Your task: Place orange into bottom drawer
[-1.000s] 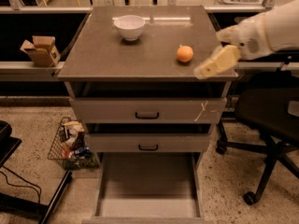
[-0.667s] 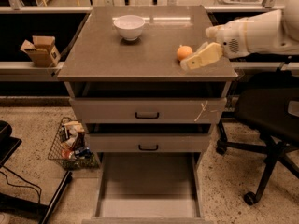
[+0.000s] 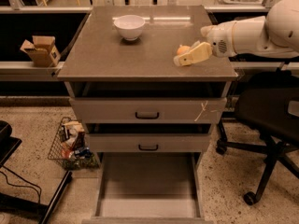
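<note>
None of the job is done: I see the orange (image 3: pixel 183 49) on the desk (image 3: pixel 107 55), upper right, with the gripper (image 3: pixel 185 58) against it; its hold I cannot tell. Bottom drawer (image 3: pixel 147 183) lies open, low centre.

We see the orange (image 3: pixel 183 48) as a small round fruit on the tabletop (image 3: pixel 117 55), near its right front corner. Only its upper part shows behind our tool (image 3: pixel 183 57), which comes in from the right and sits just beside it; we cannot tell whether they touch. The bottom drawer (image 3: pixel 147 183), lowest of three, stands pulled out toward us: a wide, shallow grey tray with a flat floor and low sides.
</note>
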Robot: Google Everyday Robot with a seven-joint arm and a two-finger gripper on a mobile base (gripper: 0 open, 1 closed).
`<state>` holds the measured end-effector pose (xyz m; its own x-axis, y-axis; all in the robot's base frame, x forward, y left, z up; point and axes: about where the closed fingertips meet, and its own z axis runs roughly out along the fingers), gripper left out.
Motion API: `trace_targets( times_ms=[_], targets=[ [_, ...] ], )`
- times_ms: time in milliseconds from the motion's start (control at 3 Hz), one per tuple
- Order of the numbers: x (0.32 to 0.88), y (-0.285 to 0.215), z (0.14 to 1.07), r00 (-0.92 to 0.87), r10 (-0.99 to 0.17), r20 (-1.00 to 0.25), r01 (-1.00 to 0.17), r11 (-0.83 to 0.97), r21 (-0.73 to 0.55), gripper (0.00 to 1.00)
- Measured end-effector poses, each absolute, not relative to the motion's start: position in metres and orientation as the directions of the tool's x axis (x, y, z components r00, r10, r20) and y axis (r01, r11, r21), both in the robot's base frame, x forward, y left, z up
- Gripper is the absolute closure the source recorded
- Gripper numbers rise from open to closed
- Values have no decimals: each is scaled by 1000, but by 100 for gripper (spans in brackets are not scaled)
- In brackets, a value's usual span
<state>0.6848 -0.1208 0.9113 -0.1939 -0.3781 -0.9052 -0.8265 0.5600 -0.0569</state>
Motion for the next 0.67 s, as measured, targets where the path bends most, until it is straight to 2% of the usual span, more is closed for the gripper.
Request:
trace_targets(
  times_ms=[667],
  targets=[
    [746,-125,879,-172,-480,-860,-832,538,-134,0]
  ],
)
